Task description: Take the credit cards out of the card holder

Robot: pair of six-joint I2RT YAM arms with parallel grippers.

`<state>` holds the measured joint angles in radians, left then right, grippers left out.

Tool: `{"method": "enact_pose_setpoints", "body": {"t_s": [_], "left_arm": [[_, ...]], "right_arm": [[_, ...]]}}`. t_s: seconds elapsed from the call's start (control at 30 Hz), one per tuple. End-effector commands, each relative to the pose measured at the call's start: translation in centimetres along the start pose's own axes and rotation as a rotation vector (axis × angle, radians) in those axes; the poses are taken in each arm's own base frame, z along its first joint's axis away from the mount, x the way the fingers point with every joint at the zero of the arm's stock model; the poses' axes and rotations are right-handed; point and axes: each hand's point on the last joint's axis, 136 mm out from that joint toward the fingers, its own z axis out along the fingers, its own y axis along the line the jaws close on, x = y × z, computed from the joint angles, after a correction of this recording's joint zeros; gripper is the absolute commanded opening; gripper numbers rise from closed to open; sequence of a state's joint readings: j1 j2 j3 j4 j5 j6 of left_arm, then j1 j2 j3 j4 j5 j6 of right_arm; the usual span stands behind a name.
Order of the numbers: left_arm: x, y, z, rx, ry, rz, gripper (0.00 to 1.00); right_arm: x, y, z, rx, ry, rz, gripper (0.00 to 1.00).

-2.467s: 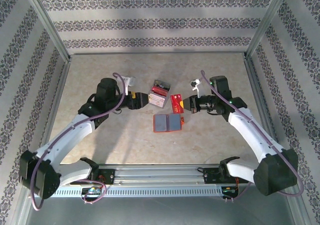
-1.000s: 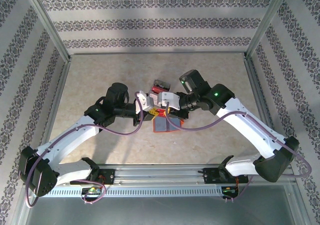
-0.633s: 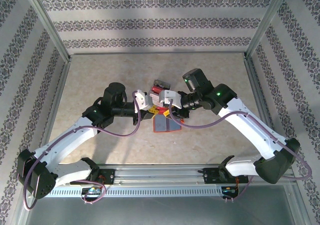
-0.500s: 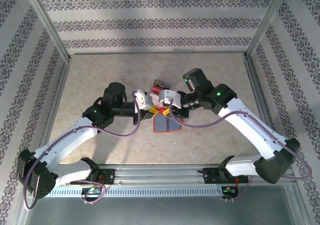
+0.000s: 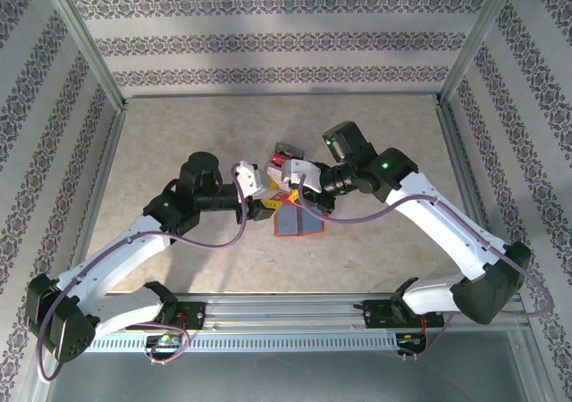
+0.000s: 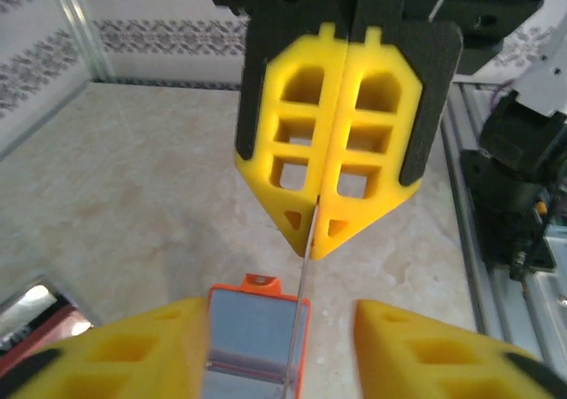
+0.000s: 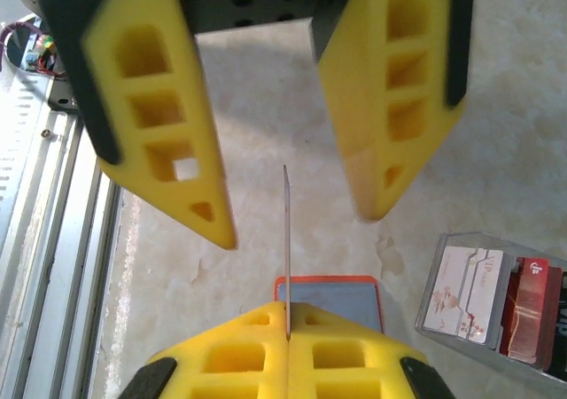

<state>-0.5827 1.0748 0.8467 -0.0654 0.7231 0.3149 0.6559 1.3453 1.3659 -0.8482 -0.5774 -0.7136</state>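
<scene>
Worktop: pale, marble-patterned, walled by patterned panels on three sides.
Left arm: reaching in from the near left corner, wrist over the middle of the worktop.
Right arm: reaching in from the near right corner, wrist facing the left arm's wrist, the two almost nose to nose.
Left jaws: spread wide – yellow pads standing on either side of the card, clear of it on both faces.
Right jaws: pressed together – yellow pads pinching the card by one edge, tips pointing towards the left jaws.
Clear box: resting on the worktop just beyond the meeting point of the two wrists; in the right wrist view a pale card and red ones lying inside.
Card holder: lying open and flat on the worktop, right below the jaws, grey-blue pockets up, orange-red rim showing all round; small rounded tab visible at one end from the left wrist; far part covered by the jaws from above.
Card: thin, seen edge-on as a fine line, held above the card holder and apart from it, free end lying in the gap of the left jaws.
</scene>
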Motion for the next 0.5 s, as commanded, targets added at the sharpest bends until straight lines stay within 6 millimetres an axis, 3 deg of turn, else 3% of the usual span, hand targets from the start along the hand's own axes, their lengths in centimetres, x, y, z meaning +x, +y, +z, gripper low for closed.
{"method": "enact_pose_setpoints", "body": {"t_s": [0.0,0.1,0.23,0.47], "left_arm": [[-0.3,1.0,-0.9,-0.116,-0.035,0.010,0.57],[0.8,2.2,-2.2,-0.245,-0.032,-0.028,0.70],[3.0,3.7,-4.3,-0.425,-0.019,-0.113,0.79],[6.3,5.0,-9.5,-0.705,0.004,-0.230,0.96]], "right_arm": [[-0.2,-1.1,-0.1,0.009,0.000,0.006,0.00],[0.7,-3.0,0.3,0.068,0.060,0.041,0.00],[2.1,-5.8,1.0,0.137,0.146,0.122,0.00],[4.2,-9.5,3.0,0.153,0.249,0.239,0.00]]}}
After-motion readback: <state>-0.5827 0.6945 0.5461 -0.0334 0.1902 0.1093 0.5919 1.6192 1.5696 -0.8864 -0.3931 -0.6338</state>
